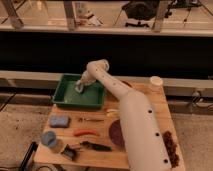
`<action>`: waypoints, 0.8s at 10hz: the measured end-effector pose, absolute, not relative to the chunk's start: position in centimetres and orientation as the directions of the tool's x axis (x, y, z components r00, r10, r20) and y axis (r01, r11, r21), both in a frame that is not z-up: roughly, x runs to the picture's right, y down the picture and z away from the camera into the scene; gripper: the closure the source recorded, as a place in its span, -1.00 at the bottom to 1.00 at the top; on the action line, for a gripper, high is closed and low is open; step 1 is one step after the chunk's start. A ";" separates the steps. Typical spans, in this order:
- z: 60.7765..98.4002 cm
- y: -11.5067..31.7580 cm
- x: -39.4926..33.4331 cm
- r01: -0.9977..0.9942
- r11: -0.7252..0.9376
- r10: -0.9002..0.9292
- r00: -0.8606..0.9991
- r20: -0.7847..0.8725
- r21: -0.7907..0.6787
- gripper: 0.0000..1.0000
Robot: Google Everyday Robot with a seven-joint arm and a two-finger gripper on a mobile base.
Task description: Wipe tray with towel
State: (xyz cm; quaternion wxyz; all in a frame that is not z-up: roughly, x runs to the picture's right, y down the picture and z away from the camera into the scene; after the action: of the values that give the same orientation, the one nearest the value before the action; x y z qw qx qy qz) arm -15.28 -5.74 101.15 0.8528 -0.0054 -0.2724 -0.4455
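Observation:
The green tray [67, 97] sits at the back left of the wooden table. My white arm reaches up from the lower right, bends at the elbow and comes down into the tray. The gripper [82, 82] is shut on the towel [79, 87], a small pale wad pressed against the tray floor near its middle, toward the back wall. The fingers are mostly hidden behind the wrist and the cloth.
In front of the tray lie a blue folded cloth [59, 121], an orange tool [85, 132], a black tool [96, 146] and a blue cup [49, 138]. A purple plate [115, 134] is partly behind my arm. A white cup [156, 83] stands back right.

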 end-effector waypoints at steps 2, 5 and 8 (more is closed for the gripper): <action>99.4 -6.2 -15.8 0.686 0.653 -0.730 0.458 0.507 0.321 0.90; 97.7 -5.8 -15.8 0.609 0.701 -0.692 0.454 0.561 0.372 0.90; 96.5 -3.8 -18.7 0.596 0.692 -0.697 0.408 0.590 0.406 0.90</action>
State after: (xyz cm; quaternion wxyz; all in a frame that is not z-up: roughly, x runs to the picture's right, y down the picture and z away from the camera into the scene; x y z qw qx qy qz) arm -18.70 -3.82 96.47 0.8365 0.0659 -0.3828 -0.3866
